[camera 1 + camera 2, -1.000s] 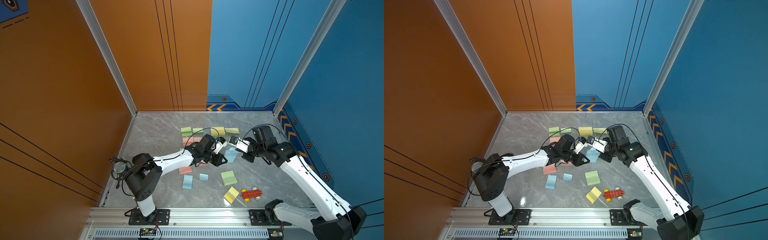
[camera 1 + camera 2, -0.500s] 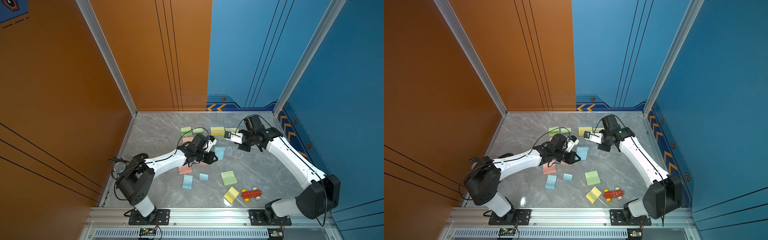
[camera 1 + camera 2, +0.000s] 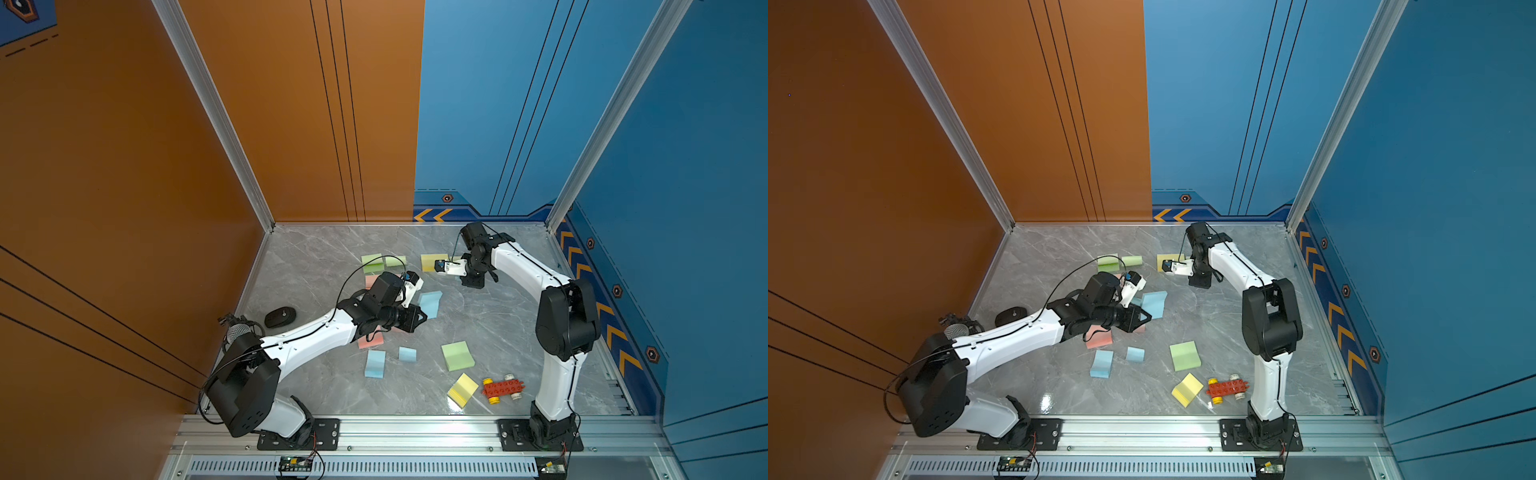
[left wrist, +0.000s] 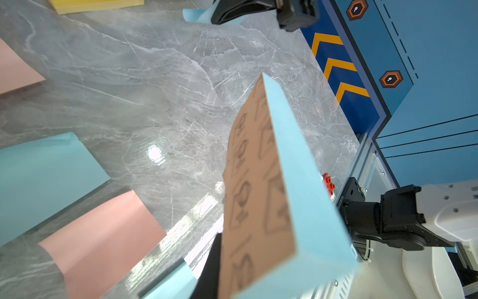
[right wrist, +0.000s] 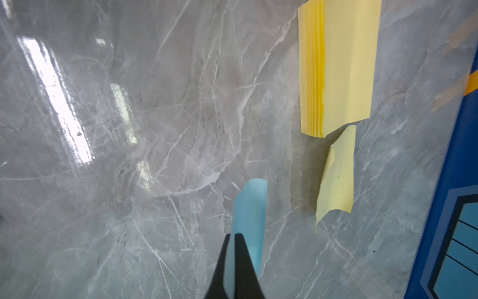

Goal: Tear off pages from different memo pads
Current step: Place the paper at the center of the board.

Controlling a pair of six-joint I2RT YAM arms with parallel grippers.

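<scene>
A marble table (image 3: 316, 266) is lying scattered with pastel memo pads (image 3: 457, 355), most probably awaiting tearing. The left gripper (image 3: 417, 319) is clamping a blue pad (image 3: 431, 302), tilted above the table's middle. The right gripper (image 5: 234, 248) is pinching a detached blue page (image 5: 250, 207) near a loose yellow page (image 5: 337, 176).

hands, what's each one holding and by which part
The right hand pinches a curled blue page by its end. The left hand clamps a blue memo pad at one edge.
</scene>
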